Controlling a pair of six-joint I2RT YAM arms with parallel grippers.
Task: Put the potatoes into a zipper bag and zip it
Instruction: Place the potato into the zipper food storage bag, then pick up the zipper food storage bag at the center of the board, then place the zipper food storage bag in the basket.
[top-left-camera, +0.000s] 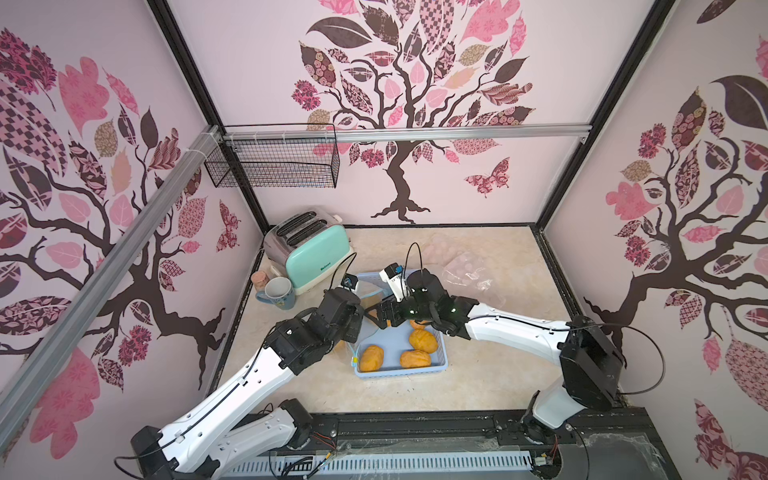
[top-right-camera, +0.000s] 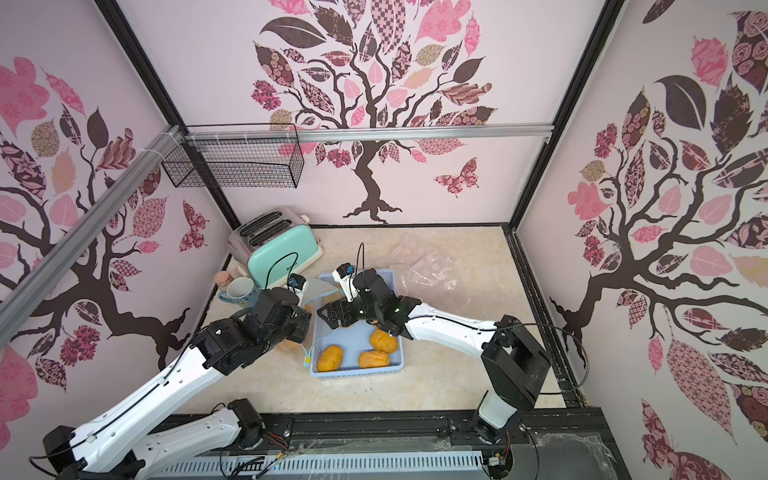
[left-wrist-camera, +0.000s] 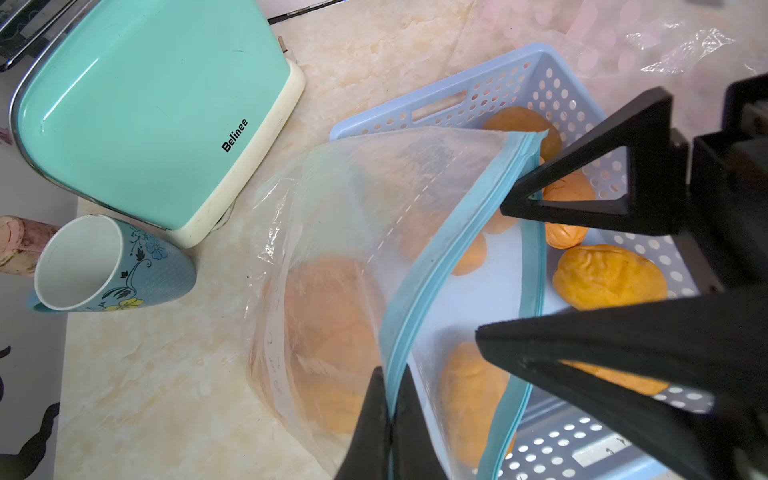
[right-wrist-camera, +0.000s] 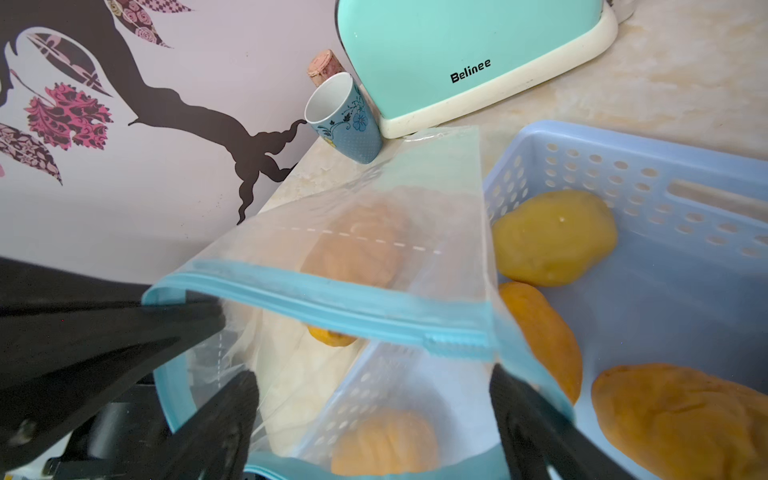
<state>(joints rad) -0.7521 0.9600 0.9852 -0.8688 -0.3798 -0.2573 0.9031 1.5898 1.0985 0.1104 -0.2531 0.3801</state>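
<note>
Soft plastic zipper bag (left-wrist-camera: 353, 216) sags; left fingers (left-wrist-camera: 365, 436) pinch its stiffer blue rim. Right fingers (left-wrist-camera: 623, 345) spread alongside; potatoes (left-wrist-camera: 609, 276) look firm, grip crosswise.

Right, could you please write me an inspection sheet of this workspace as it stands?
Surface: beige marbled tabletop, no spills seen.
Job's things: zipper bag unzipped, with some potatoes inside; more potatoes lie in the blue basket.
Clutter: toaster, mug, a pinkish object behind the mug, crumpled clear plastic.
Grippers: left gripper shut on the bag's rim; right gripper open at the bag's mouth.
Cables: black loops above both wrists.
Surroundings: tree-patterned walls; wire rack on the rail.
</note>
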